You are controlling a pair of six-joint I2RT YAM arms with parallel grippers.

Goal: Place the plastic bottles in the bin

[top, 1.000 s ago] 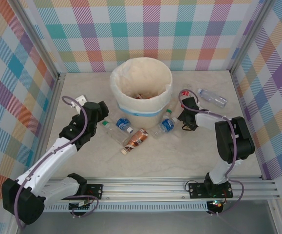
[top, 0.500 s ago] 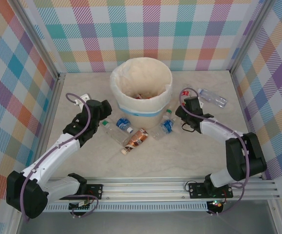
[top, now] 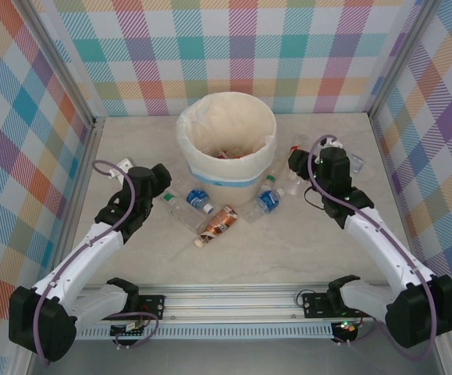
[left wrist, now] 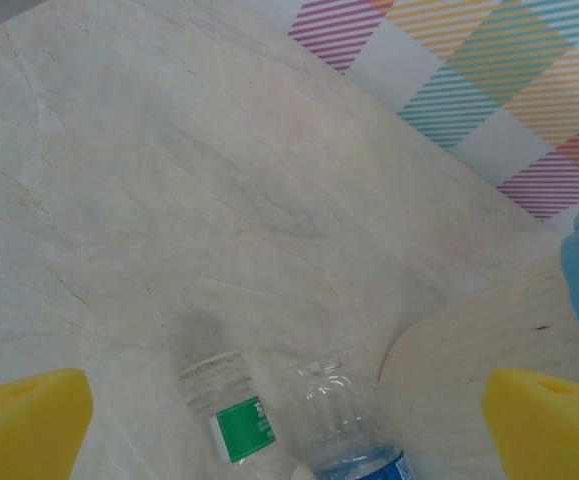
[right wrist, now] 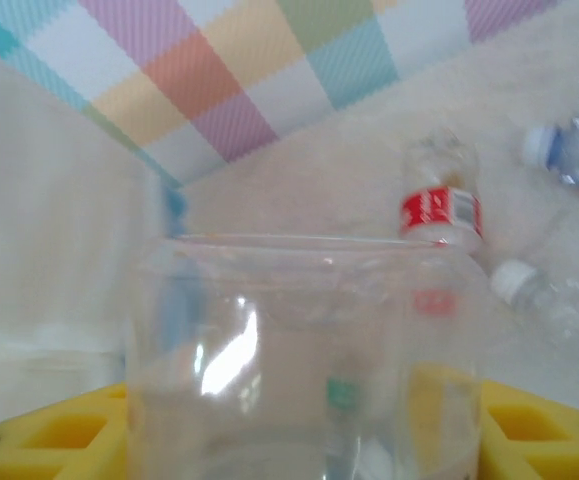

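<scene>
Plenty of bare worktop (top: 288,250) along the near side, nothing lying there. The bin (top: 210,176) hogs the middle back, and a bunch of plastic bottles (top: 218,223) lies scattered just in front of it, so no straight run in. Left of the bin it's open right up to the checked wall (top: 38,141). The right-hand gap is crowded: a red-label bottle (right wrist: 440,212), plus the right gripper (right wrist: 289,430) with a clear bottle (right wrist: 289,330) in its jaws.

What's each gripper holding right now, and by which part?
The right gripper is shut on a clear plastic bottle, clamped across its body. The left gripper is open, holding nothing.
</scene>
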